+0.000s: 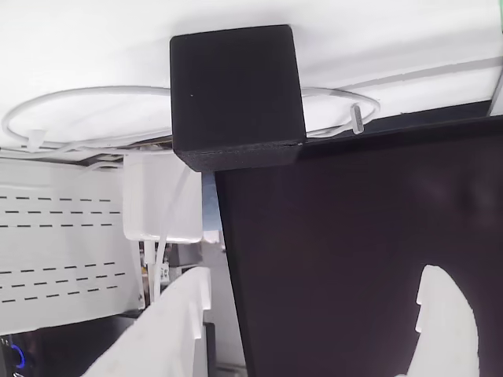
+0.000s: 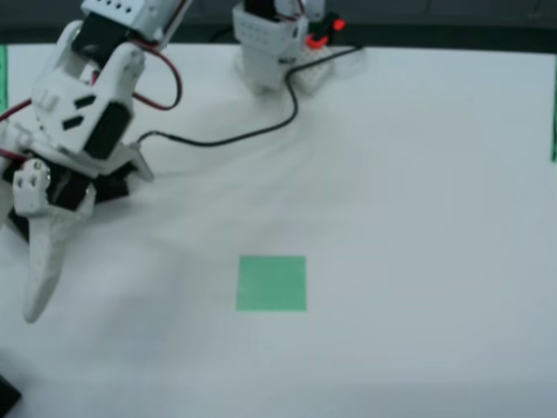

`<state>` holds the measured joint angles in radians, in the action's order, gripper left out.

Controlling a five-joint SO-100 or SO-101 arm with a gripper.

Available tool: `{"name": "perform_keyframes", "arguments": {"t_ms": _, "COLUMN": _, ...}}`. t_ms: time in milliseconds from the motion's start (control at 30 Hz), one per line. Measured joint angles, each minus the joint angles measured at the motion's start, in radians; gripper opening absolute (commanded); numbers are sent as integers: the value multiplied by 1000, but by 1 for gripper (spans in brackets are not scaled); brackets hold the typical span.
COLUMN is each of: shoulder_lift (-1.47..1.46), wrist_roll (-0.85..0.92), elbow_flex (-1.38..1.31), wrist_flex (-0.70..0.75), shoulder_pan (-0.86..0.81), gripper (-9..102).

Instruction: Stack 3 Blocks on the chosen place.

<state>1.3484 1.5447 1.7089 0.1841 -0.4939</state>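
Fingers of mine, white plastic, hang over the left edge of the white surface in the overhead view, spread wide with nothing between them. My wrist view shows both tips apart, with a matte black plastic cube ahead of them, resting on the white surface beside a large smooth dark panel. The flat green square patch lies near the middle of the surface, toward its near edge, bare. A black cable runs along the far side.
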Motion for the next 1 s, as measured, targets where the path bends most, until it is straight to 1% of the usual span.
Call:
{"name": "perform_keyframes", "arguments": {"t_ms": 333, "shoulder_lift": -232, "wrist_roll": 107, "elbow_flex": -268, "wrist_flex": 80, "shoulder_pan": -3, "gripper": 35}}
{"name": "perform_keyframes", "arguments": {"t_ms": 533, "shoulder_lift": -357, "wrist_roll": 120, "elbow_flex": -419, "wrist_flex": 103, "shoulder_pan": -31, "gripper": 37}}
{"name": "perform_keyframes", "arguments": {"t_ms": 833, "shoulder_lift": -465, "wrist_roll": 137, "elbow_flex": -546, "wrist_flex": 104, "shoulder_pan": -46, "gripper": 41}}
{"name": "perform_keyframes", "arguments": {"t_ms": 1000, "shoulder_lift": -514, "wrist_roll": 141, "elbow_flex": -589, "wrist_flex": 103, "shoulder_pan": -49, "gripper": 41}}
